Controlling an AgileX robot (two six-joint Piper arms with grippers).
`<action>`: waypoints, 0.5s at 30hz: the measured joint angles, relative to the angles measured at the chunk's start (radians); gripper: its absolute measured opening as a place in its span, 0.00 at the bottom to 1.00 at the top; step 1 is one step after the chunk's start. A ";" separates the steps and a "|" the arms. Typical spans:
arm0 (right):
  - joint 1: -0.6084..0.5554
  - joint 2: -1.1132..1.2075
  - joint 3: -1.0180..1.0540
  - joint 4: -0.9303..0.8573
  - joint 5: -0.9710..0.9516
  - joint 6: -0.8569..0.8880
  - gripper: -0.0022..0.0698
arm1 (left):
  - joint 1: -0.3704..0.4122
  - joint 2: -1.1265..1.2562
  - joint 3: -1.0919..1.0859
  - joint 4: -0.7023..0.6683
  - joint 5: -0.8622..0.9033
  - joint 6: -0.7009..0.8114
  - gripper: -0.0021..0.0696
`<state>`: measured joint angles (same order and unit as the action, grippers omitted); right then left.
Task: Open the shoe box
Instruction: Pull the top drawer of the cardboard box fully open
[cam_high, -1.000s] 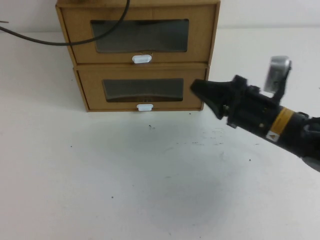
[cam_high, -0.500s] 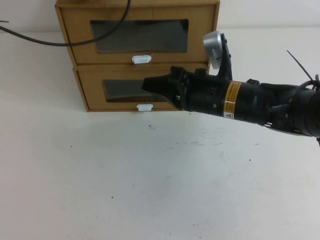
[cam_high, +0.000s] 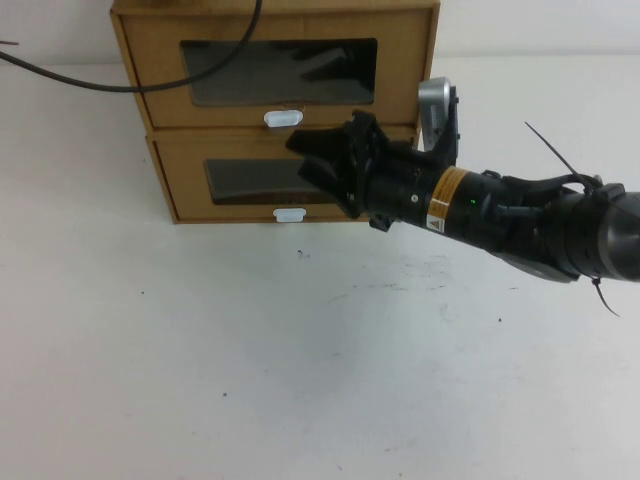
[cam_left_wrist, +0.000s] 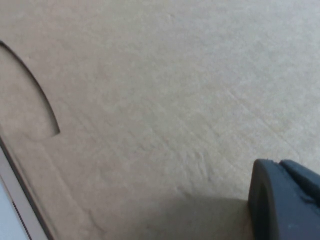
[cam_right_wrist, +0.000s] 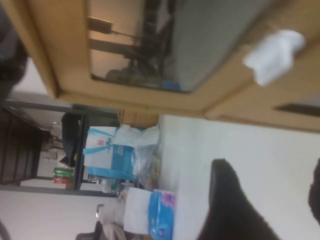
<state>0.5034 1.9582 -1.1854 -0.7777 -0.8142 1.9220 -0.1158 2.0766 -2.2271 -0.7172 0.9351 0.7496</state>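
White bench (cam_high: 300, 380) fills most of the high view, marked with small dark specks; at its 12 o'clock edge two cardboard shoe boxes stand stacked, the top box (cam_high: 160, 75) square on the lower box (cam_high: 180, 190); each front carries a dark pane with a white pull below it: top window (cam_high: 250, 70) over top tab (cam_high: 283, 118), lower window (cam_high: 250, 180) over lower tab (cam_high: 290, 214); both fronts sit flush and shut; a black cable (cam_high: 90, 83) curves off the top box toward 9 o'clock.

The right arm (cam_high: 530, 225) stretches in from 3 o'clock, black, with a yellow band (cam_high: 443, 197) and a silver camera (cam_high: 435, 100) at the wrist; the right gripper (cam_high: 305, 158) points toward 9 o'clock and hangs in front of the seam between the two boxes, across the 3 o'clock end of the lower window, at 1 o'clock from the lower tab and 5 o'clock from the top tab; its jaws stand apart, clamped on nothing; whether they touch the cardboard I cannot tell. The right wrist view looks past one dark finger (cam_right_wrist: 235, 205) at a box front with its window and tab; a cluttered room shows beyond.

The left gripper (cam_left_wrist: 285, 200) is out of the high view; its own wrist view shows it close against a plain cardboard surface (cam_left_wrist: 150, 100) with a curved cut (cam_left_wrist: 40, 95) in it; apart or together, I cannot tell.
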 joint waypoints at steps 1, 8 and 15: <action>0.001 0.007 -0.018 0.003 0.002 0.001 0.47 | 0.000 0.000 0.000 0.000 0.000 0.000 0.02; 0.008 0.049 -0.136 -0.008 0.058 0.001 0.45 | 0.000 0.000 0.000 0.000 0.000 0.000 0.02; 0.010 0.083 -0.187 -0.013 0.089 0.007 0.45 | 0.000 0.000 0.000 0.000 0.000 0.000 0.02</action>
<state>0.5138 2.0416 -1.3721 -0.7909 -0.7247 1.9286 -0.1158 2.0766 -2.2271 -0.7172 0.9351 0.7496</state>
